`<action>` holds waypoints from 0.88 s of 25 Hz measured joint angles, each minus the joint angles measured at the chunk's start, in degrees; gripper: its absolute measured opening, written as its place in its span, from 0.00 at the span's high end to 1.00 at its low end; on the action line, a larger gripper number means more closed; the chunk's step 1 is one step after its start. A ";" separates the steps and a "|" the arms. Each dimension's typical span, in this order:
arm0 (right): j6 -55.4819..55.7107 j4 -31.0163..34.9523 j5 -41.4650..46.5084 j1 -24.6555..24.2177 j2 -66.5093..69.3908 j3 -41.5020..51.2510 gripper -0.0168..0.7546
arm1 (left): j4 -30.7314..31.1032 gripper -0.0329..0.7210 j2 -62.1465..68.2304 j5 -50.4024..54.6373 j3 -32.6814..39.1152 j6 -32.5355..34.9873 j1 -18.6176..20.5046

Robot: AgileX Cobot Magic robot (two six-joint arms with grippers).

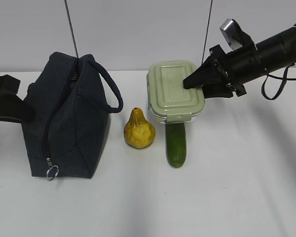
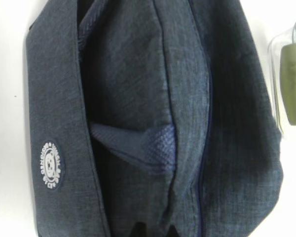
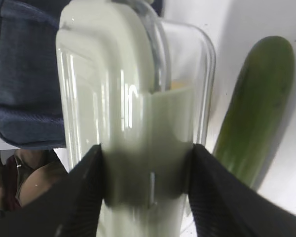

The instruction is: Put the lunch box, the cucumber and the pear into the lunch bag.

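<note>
Lunch bag [image 1: 64, 118]: dark navy fabric, standing upright at the left of the white table [image 1: 237, 187], its long zipper [image 1: 48, 133] running down the near edge and ending in a metal ring pull [image 1: 52, 172] hanging by the base, its thick loop handle [image 1: 108, 86] arching toward the right; the left wrist view is showing a round white logo patch [image 2: 51, 165] on one panel and folds of fabric filling most of the picture. Pear [image 1: 139, 129]: lumpy, yellow, narrow brownish top, standing upright just right of the bag and apart from it. Cucumber [image 1: 176, 143]: smooth, dark green, lying lengthwise toward the camera, its far end hidden from view by the lunch box. Lunch box [image 1: 175, 91]: clear container with a pale sage-green clip lid, held up off the table above the cucumber's far end and to the right of the pear. Right end effector [image 1: 190, 83]: reaching in from the upper right, its two black fingers [image 3: 86, 192] standing about half apart and bracketing the box's end clip on either side; they are gripping it and holding the box in the air. Left end effector [image 1: 7, 101]: showing only as a dark shape at the left edge beside the bag, its jaws closed with nothing seen between them.
</note>
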 joint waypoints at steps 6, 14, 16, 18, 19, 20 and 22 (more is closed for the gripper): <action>0.00 4.67 0.00 1.65 -1.42 0.00 0.49 | 0.00 0.95 0.00 0.00 0.00 0.00 0.00; 0.51 10.42 -0.11 2.47 -1.95 0.00 0.49 | 0.07 0.95 0.00 0.10 0.00 0.00 -0.36; 0.51 10.56 -0.21 3.57 -1.95 0.00 0.49 | 0.07 0.95 0.00 0.10 0.00 0.00 -0.36; 0.57 11.82 -0.21 4.95 -1.95 0.00 0.49 | 0.07 0.95 0.00 0.14 0.00 0.00 -0.36; 0.57 12.72 -0.21 5.67 -1.95 0.00 0.49 | 0.07 0.95 0.00 0.14 0.00 0.00 -0.36; 0.57 13.69 -0.21 6.13 -1.95 0.00 0.49 | 0.07 0.95 0.00 0.14 0.00 0.00 -0.36; 0.57 15.32 -0.21 7.00 -1.95 0.00 0.49 | 0.07 0.95 0.00 0.14 0.00 0.00 -0.36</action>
